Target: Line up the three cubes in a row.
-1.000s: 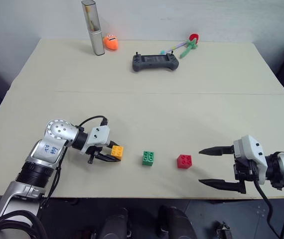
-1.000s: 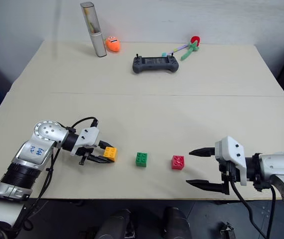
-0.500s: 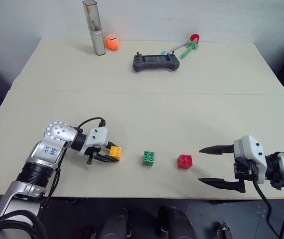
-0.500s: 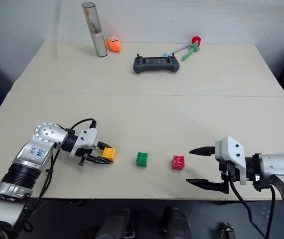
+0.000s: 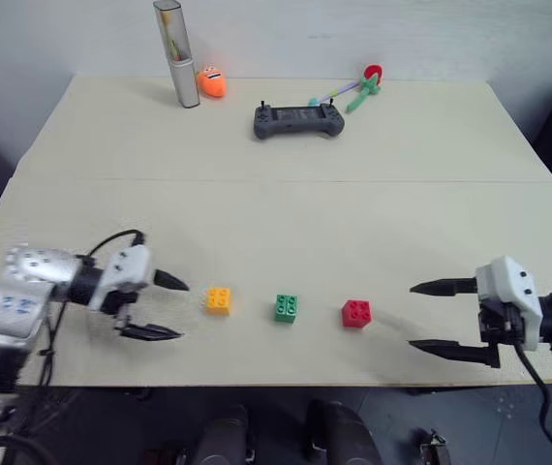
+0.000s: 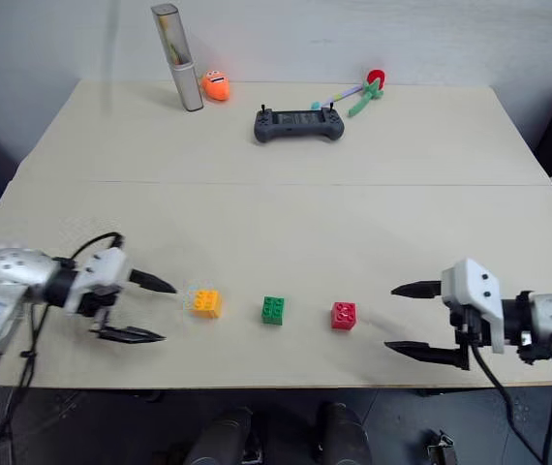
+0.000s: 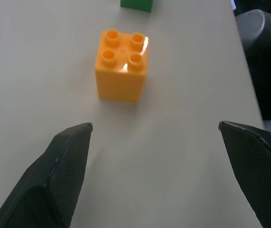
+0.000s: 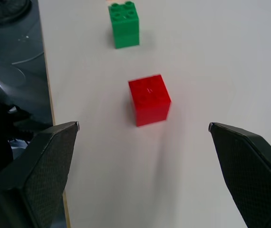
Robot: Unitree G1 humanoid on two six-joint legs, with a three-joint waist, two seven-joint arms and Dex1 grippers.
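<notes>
Nearest to us, along the front strip of the bench (image 5: 276, 203), the three cubes lie in one row running left to right: yellow cube (image 5: 219, 300), green cube (image 5: 287, 308), red cube (image 5: 356, 313), each apart from its neighbour with roughly even gaps. The row's long axis runs across us, from one arm toward the other.

Our left tool (image 5: 165, 308) stands just off the yellow end, its fingers spread wide and holding nothing, pointing along the row toward the yellow cube; in the left wrist view that cube (image 7: 121, 65) sits free on the bench ahead of the open fingers, touching neither. Our right tool (image 5: 431, 316) stands off the red end, a little farther from its cube, also spread wide and empty, and its wrist view shows the red cube (image 8: 149, 99) ahead with the green one (image 8: 124, 24) beyond it.

So each end cube has its own arm nearest, and the green one lies between, about equally far from both. We judge the line as good as made; any trimming would be a small nudge across the row.

Farther back rest a grey controller (image 5: 298, 120), a flower toy (image 5: 358, 89), an orange toy (image 5: 211, 82) and a silver tube (image 5: 177, 53), well apart from the row.
</notes>
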